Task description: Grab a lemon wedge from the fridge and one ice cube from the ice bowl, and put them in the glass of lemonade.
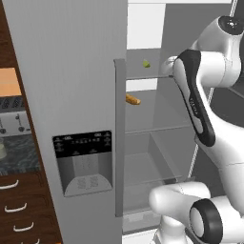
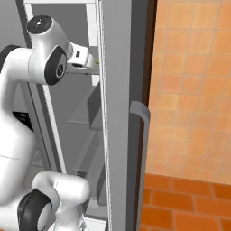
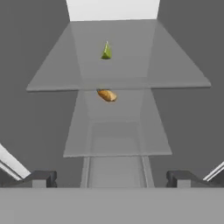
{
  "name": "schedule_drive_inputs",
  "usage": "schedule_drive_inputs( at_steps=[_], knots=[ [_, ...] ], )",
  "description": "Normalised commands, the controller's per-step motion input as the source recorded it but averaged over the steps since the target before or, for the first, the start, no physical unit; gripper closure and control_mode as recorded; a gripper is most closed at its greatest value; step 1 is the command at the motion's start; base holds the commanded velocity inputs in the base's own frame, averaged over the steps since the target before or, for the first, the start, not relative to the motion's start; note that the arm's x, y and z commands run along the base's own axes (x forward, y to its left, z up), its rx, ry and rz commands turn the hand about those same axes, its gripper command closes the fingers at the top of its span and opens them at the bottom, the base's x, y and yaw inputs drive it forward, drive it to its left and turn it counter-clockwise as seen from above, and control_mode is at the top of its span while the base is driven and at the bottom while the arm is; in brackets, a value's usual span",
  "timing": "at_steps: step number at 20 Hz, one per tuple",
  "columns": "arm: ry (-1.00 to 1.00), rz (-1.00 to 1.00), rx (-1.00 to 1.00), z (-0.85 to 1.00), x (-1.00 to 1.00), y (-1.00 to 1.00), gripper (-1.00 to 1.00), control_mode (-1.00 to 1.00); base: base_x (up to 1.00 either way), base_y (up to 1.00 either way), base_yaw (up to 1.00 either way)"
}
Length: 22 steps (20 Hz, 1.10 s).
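While the claw [image 3: 112, 178] stood at its widest with nothing between the tips, it looked straight into the open fridge [image 1: 66, 71] from outside the shelves. Fingertips [image 3: 40, 178] showed low at both sides of the hand view, dark and blocky, well short of anything.

Wedge [image 3: 106, 51] sat upper centre of the hand view on the top glass shelf [image 3: 175, 74], about midway back, standing on its flat side with a point upward. Same wedge appeared upper centre in the left base view, small and yellow-green. Below it, on the next shelf down, lay an orange food item [image 3: 107, 95], elongated and rounded, near that shelf's back part.

Judged the step in hand to be the reach for the wedge. To do it well, the claw would need to go in above the top shelf, level with it, and line up slightly left of frame centre so the wedge falls between the tips. The piece is tiny and tapered; closing low on its broad base seems safer than pinching the thin tip, which may squirt out. The wrist should stay clear of the shelf edge.

Shelves looked thin, smooth, translucent grey. Fridge walls were plain matte grey; door carried a long straight handle [image 1: 120, 138] and a black dispenser panel [image 1: 83, 162] at lower left of the left base view. Arm [image 1: 195, 95] was glossy white with dark joints.
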Motion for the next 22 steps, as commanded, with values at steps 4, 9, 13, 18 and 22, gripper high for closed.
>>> schedule_drive_inputs(
  at_steps=[4,9,13,18,22],
  knots=[
    [-0.01,0.11,0.00,-0.05,1.00,0.15,-1.00,-1.00,0.00,0.00,0.00],
    [-0.22,0.00,0.00,0.18,0.86,0.01,-1.00,-1.00,0.00,0.00,0.00],
    [0.04,0.00,0.00,-0.04,1.00,0.06,-1.00,-1.00,0.00,0.00,0.00],
    [0.14,-0.01,0.00,-0.19,0.97,0.07,-1.00,-1.00,0.00,0.00,0.00],
    [0.03,-0.02,0.00,-0.05,0.57,0.00,-1.00,-1.00,0.00,0.00,0.00]
  ],
)
